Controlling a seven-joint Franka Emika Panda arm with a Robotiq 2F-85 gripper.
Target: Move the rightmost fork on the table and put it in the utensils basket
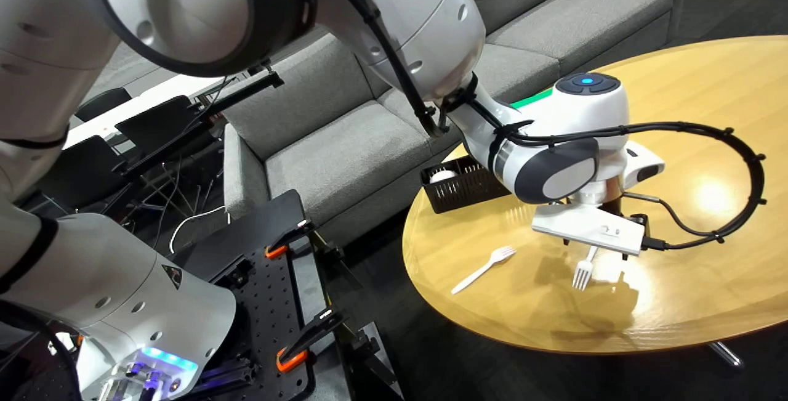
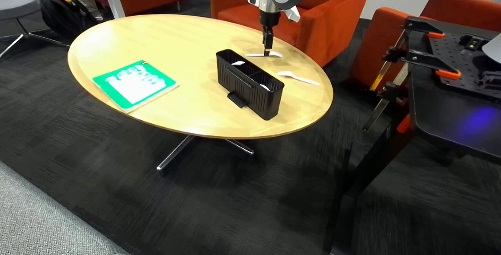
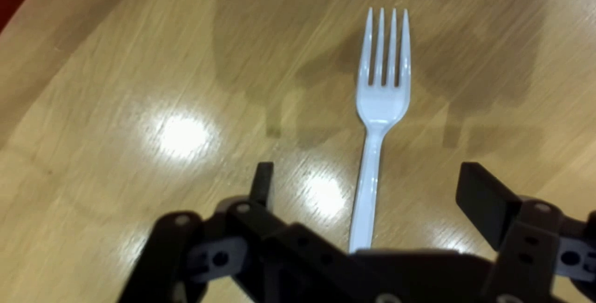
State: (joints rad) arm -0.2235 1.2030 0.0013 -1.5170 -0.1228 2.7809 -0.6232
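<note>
Hovering close over the desk [image 2: 168,39], the end effector [image 3: 367,179] is standing released: in the wrist view its fingertips [image 3: 484,203] are sitting well apart, lower middle and lower right of the frame, gripping nothing. The fork [image 3: 375,131] is lying flat, handle running up the view between them right of centre, tines pointing to the top edge, butt end hiding behind the end effector. In an exterior view it is showing at lower right, farther right than the other fork [image 1: 490,263]. The basket [image 2: 256,96] is standing upright at the centre of an exterior frame, apart from the fork; no lift is happening yet.

Handling, by my guess: thin moulded plastic, so I am expecting next to no weight, stiffness enough for carrying by one spot, tines and neck flexing or snapping under a hard squeeze. Gloss along the handle is suggesting a slick surface; a pinch near the tip may be letting it swivel. I am favouring the handle a little below the neck: closing sideways should be catching both edges, and the balance is probably lying close by. Lying flat, it is offering little height, so the fingertips are needing to go almost onto the desk; how big that gap is, I am not able to tell. Gripping the tines is looking worse.
</note>
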